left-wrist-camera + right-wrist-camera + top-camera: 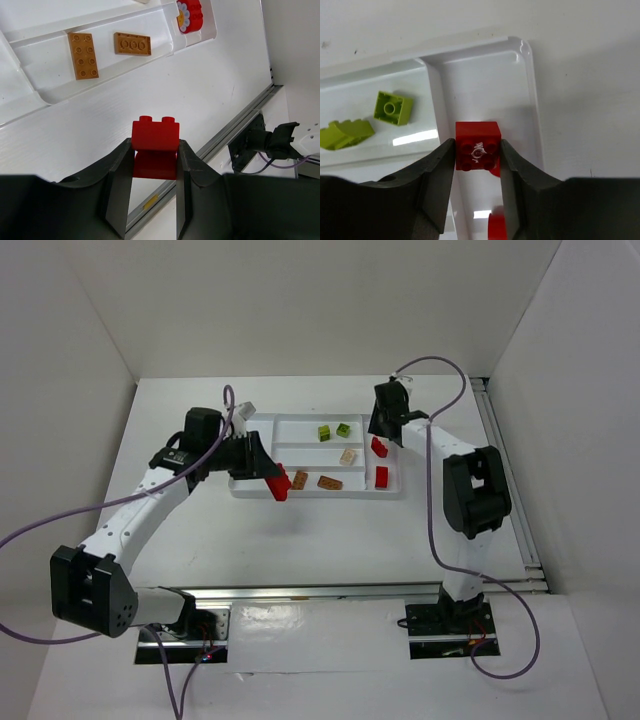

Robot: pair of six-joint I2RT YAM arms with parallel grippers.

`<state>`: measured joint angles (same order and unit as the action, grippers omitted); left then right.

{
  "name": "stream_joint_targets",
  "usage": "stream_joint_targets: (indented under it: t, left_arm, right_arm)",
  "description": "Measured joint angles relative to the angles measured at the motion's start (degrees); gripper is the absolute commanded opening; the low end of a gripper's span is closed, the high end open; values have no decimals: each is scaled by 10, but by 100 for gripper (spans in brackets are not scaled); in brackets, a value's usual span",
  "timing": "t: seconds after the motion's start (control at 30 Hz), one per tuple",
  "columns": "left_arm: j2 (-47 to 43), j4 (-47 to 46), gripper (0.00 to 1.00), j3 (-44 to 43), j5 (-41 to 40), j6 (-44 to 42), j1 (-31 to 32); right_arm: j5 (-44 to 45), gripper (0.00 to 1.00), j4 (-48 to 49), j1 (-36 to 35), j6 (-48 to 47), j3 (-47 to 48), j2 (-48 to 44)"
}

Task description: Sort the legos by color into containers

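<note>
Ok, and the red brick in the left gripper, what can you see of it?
The red brick is glossy plastic and blocky, with two round studs showing along its top edge. The left gripper is shut on it, its dark fingers pressing one on each side face, and its lower part is in shadow. It is held near the white tray, outside the near rim, over bare table. Only the fingers visibly touch it.

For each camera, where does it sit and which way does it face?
Top external: high, near side, looking down on left arm, right arm and tray.
Left wrist: facing table and tray edge; left tool holds a red brick.
Right wrist: over the tray; right tool is opening around a second red brick.
Shared: all show the tray.
</note>
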<state>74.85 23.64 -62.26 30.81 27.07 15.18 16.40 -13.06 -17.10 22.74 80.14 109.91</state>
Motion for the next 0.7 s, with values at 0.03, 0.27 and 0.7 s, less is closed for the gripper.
stream_joint_targets:
  t: [0.03, 0.27, 0.7]
  left_arm:
    - [0, 1, 0, 0, -2, 0, 0]
    - [0, 9, 0, -3, -10, -1, 9]
    - [39, 10, 0, -62, 145, -48, -13]
  right_arm:
    - [3, 56, 2, 1, -1, 11, 7]
    - [20, 85, -4, 3, -6, 47, 46]
    - [-340, 93, 80, 26, -16, -162, -280]
